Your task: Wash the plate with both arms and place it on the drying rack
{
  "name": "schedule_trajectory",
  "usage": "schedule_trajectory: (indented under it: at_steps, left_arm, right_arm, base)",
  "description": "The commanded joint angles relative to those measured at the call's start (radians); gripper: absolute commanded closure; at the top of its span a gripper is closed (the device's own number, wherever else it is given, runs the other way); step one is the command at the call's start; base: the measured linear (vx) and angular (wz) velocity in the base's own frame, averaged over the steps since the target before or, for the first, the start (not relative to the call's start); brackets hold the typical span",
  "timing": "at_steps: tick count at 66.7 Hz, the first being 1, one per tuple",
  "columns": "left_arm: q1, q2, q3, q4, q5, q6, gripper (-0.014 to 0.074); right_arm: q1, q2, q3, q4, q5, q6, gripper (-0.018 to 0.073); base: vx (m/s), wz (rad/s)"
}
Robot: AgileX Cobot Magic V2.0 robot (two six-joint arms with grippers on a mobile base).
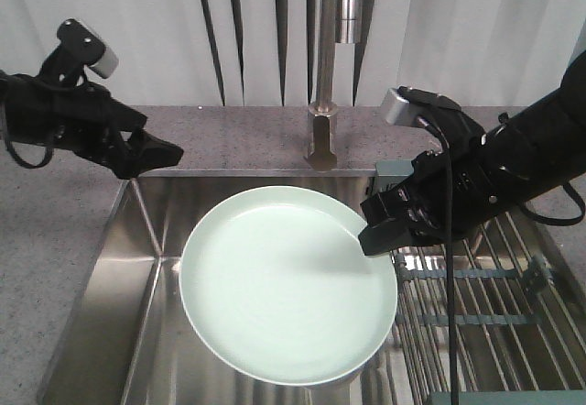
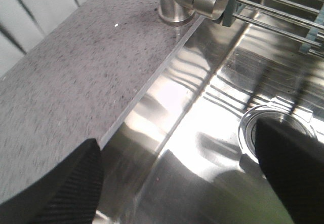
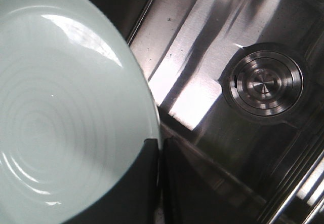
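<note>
The pale mint-green plate (image 1: 288, 281) hangs tilted over the steel sink, its face toward the front camera. My right gripper (image 1: 377, 235) is shut on the plate's right rim; in the right wrist view the plate (image 3: 55, 112) fills the left side and the rim sits pinched between the two black fingers (image 3: 147, 183). My left gripper (image 1: 163, 155) hovers over the sink's back left corner, apart from the plate, and is open with nothing between its fingers (image 2: 66, 188). The drying rack (image 1: 485, 313) of steel rods lies at the right of the sink, under my right arm.
A steel faucet (image 1: 325, 103) rises from the speckled grey counter (image 1: 229, 139) behind the sink. The sink basin (image 1: 119, 304) has a round drain (image 3: 263, 82). White curtains hang at the back.
</note>
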Motion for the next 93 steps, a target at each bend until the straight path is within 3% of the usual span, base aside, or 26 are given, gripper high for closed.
schedule_trajectory:
  at_steps: [1, 13, 43, 44, 45, 78, 93]
  left_arm:
    - [-0.029, 0.014, -0.083, -0.058, -0.004, 0.035, 0.0006]
    - [-0.085, 0.121, -0.198, -0.074, 0.013, 0.099, 0.0006]
    - [-0.192, 0.322, -0.441, -0.164, 0.063, 0.124, 0.0006]
    - [-0.254, 0.428, -0.596, -0.209, 0.034, 0.129, 0.0006]
    - [-0.254, 0.43, -0.604, -0.209, 0.037, 0.129, 0.0006]
    - [-0.311, 0.479, -0.634, -0.258, 0.031, 0.176, 0.0006]
    - [-0.314, 0.479, -0.635, -0.257, 0.126, 0.179, 0.0006]
  right_arm:
    - [-0.002, -0.039, -0.026, 0.043, -0.016, -0.009, 0.0568]
    - [-0.002, -0.039, -0.026, 0.043, -0.016, -0.009, 0.0568]
    - [-0.002, -0.039, -0.026, 0.043, -0.016, -0.009, 0.0568]
    - [-0.002, -0.039, -0.026, 0.043, -0.015, -0.009, 0.0568]
    - [-0.002, -0.039, -0.026, 0.043, -0.015, -0.009, 0.0568]
    - [-0.002, -0.039, -0.026, 0.043, -0.015, -0.009, 0.0568]
    - [-0.002, -0.039, -0.026, 0.043, -0.015, -0.009, 0.0568]
  base:
    - [0.0, 0.0]
    - [0.0, 0.0]
    - [0.0, 0.0]
    - [0.0, 0.0]
    - [0.0, 0.0]
    - [0.0, 0.0]
    - [0.0, 0.0]
